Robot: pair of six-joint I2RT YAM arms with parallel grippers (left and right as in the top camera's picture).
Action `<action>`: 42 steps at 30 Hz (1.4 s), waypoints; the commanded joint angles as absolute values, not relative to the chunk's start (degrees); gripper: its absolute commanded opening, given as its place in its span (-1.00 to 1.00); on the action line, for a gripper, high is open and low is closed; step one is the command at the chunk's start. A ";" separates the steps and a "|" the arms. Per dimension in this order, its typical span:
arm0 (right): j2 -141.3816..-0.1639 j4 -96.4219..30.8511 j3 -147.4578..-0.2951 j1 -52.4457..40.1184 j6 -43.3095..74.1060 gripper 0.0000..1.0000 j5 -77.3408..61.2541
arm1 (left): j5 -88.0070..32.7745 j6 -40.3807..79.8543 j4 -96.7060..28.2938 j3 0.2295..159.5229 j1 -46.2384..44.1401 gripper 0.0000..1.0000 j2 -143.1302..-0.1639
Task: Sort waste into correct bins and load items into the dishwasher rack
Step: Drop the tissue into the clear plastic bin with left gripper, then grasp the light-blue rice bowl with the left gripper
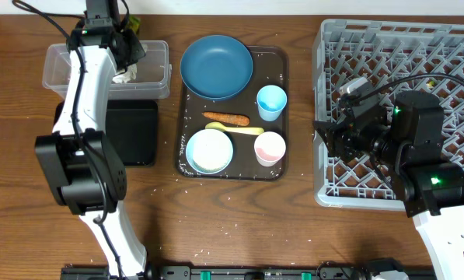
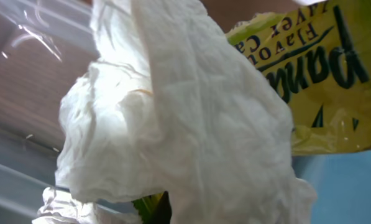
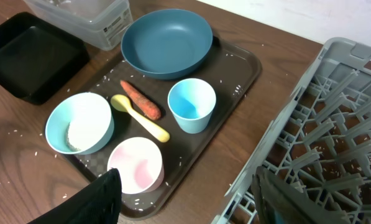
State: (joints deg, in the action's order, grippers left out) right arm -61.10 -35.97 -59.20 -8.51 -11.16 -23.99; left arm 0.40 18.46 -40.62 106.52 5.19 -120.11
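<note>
Overhead: our left end effector over clear tub, because paper and wrapper go there; paper blocks wrist view, so we cannot tell grip; our right end effector wide open, empty, above rack edge.

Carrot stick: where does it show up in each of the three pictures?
Overhead: carrot stick on the brown tray, between dark blue plate and bowl.
Left wrist: not in it; only crumpled paper and yellow wrapper.
Right wrist: centre-left, beside the pale yellow spoon.
Shared landmark: the dark blue plate, just beyond the carrot in overhead and right wrist.
</note>
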 commanded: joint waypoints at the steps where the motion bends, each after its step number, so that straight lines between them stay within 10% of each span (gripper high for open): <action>1: -61.08 -35.59 -60.20 -8.97 -11.14 0.31 -24.25 | 0.71 19.14 -40.66 105.93 6.07 -0.86 -123.09; 9: -61.08 -34.89 -60.20 -8.97 -11.14 0.33 -24.23 | 0.67 18.50 -40.91 105.93 6.26 -0.06 -124.01; 21: -61.08 -34.20 -60.23 -8.97 -10.26 0.61 -24.23 | 0.62 17.65 -41.80 105.95 6.26 0.58 -114.63; 42: -61.19 -27.22 -60.23 -8.97 -6.11 0.90 -27.07 | -10.33 17.28 -70.41 105.93 -5.43 0.68 -99.96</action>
State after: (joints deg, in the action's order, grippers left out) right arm -61.12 -27.33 -59.20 -8.51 -8.45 -25.96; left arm -9.17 18.00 -69.65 105.95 -2.96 -100.40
